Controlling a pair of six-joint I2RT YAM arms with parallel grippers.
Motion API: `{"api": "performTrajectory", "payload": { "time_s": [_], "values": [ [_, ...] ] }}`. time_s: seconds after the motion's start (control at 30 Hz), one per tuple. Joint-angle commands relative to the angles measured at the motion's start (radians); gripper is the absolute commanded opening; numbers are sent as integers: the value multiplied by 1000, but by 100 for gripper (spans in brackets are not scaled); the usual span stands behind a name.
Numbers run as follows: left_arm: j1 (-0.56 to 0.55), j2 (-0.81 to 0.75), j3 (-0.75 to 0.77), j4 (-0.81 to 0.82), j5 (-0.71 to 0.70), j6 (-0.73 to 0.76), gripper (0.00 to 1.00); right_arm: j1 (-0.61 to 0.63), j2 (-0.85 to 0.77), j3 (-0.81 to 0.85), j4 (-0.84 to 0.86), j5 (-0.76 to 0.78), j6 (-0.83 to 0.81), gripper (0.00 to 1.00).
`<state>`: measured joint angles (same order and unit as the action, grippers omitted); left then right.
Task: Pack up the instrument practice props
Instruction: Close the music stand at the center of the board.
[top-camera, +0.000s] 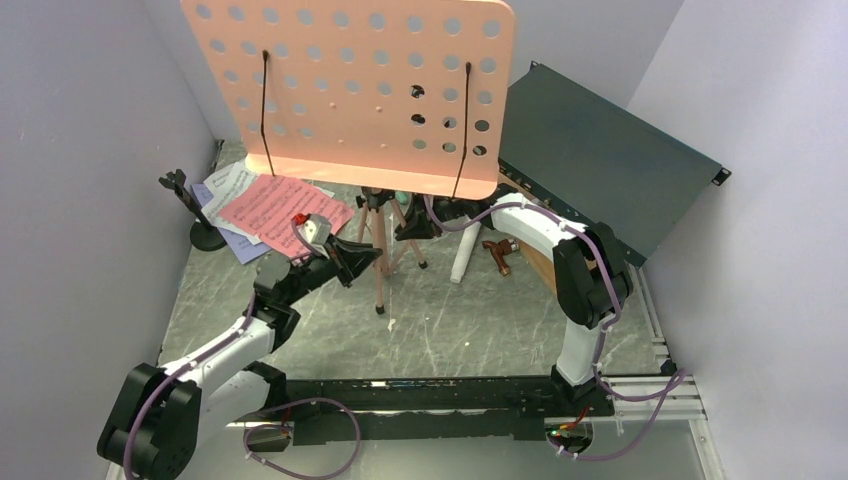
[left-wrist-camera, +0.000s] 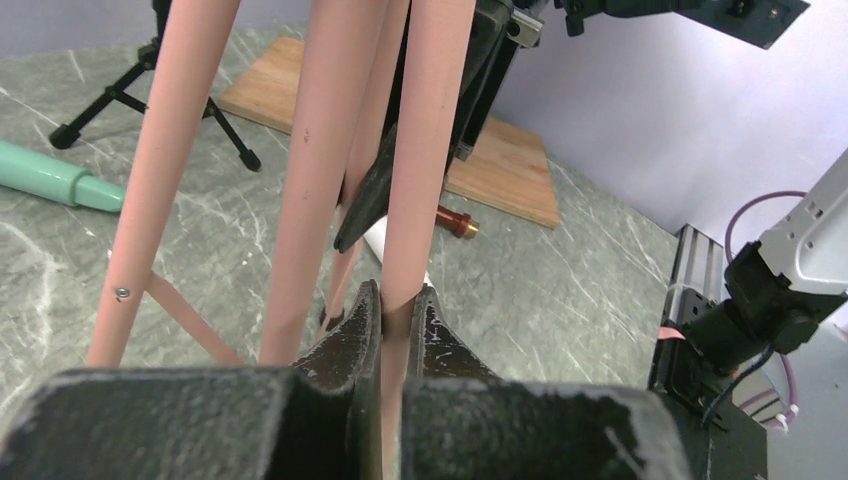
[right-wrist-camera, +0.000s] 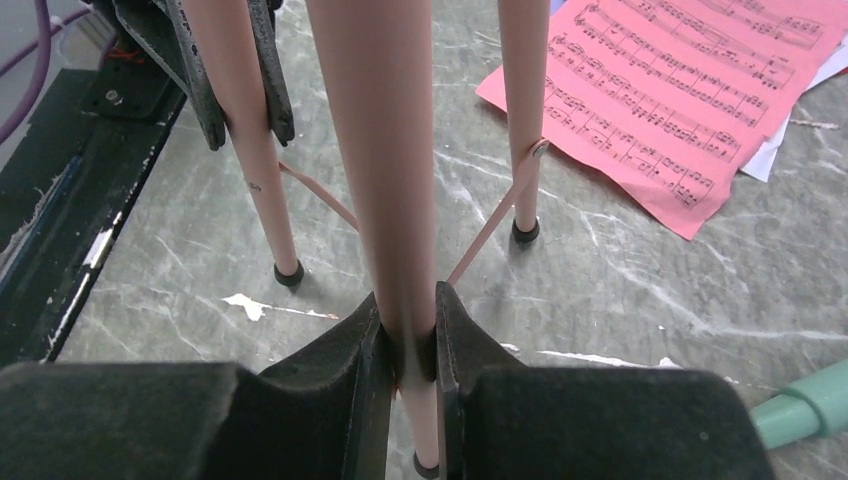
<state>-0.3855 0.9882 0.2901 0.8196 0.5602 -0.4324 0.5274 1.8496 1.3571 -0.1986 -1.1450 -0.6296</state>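
1. The pink music tripod (top-camera: 350, 90) stands upright on the counter (top-camera: 470, 320), its three legs splayed
2. The left claw (left-wrist-camera: 398, 305) is pinching one tripod leg
3. The right claw (right-wrist-camera: 408, 320) is pinching another leg, partway up, well above its foot
4. The red sheet-music page (right-wrist-camera: 660, 90) lies flat on the counter just beside the legs, and the green microphone (left-wrist-camera: 55, 178) lies near them

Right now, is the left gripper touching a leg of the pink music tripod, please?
Touching. The left wrist view shows the left gripper, jaws pressed on both sides of a pink tripod leg.
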Motion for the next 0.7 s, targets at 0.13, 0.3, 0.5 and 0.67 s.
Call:
{"api": "performTrajectory", "payload": {
  "time_s": [0.13, 0.3, 0.5, 0.67],
  "values": [
    [-11, 76, 92, 158, -104, -59, 0, 65, -6, -20, -72, -41, 166, 0],
    [-23, 146, 109, 215, -74, -58, 0, 85, -9, -50, 28, 38, 255, 0],
    [-40, 161, 62, 321, -63, -63, 0, 87, -12, -85, 156, 89, 373, 0],
    [-56, 174, 98, 323, -41, -37, 0, 112, -53, -52, 133, 173, 387, 0]
  ]
}}
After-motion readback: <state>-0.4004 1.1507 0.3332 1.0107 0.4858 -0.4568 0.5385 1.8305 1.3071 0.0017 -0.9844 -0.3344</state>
